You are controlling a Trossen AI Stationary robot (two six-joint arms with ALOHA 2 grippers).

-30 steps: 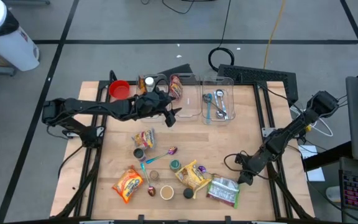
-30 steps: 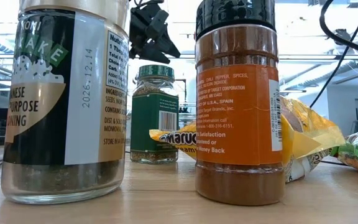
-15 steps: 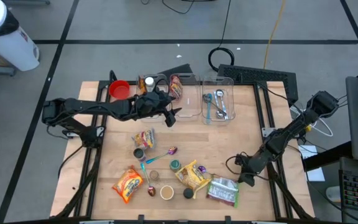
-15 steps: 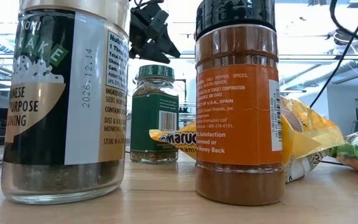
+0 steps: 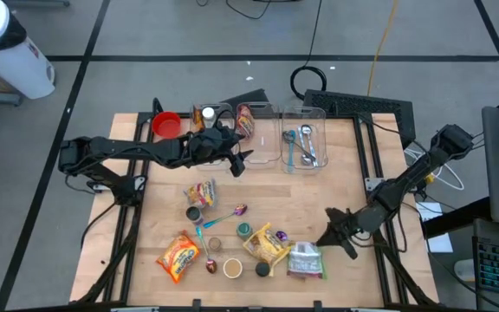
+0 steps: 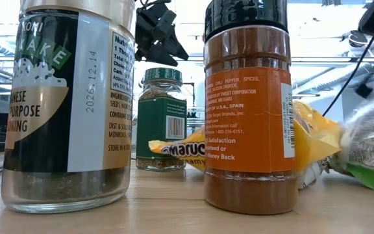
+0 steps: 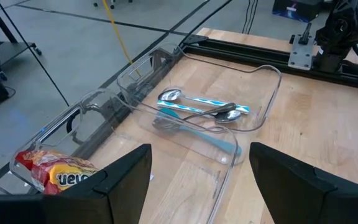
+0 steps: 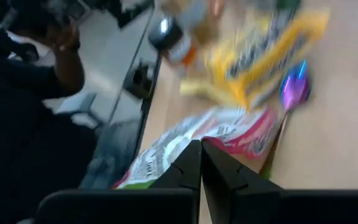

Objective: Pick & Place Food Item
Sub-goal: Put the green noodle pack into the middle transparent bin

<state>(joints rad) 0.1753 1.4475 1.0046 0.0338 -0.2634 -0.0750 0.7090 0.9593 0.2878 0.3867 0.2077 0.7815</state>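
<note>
Green packet [image 6: 372, 153] blurred, cut by frame edge

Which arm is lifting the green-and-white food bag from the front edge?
The right. Its gripper is raised at the table's front right, holding the green-and-white bag, fingers shut. The left gripper hovers open near the clear bins at the back, far from the bag.

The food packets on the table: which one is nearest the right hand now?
The green-and-white packet, held in the right hand. The yellow packet, the orange one and the red-and-yellow one all lie farther left.
</note>
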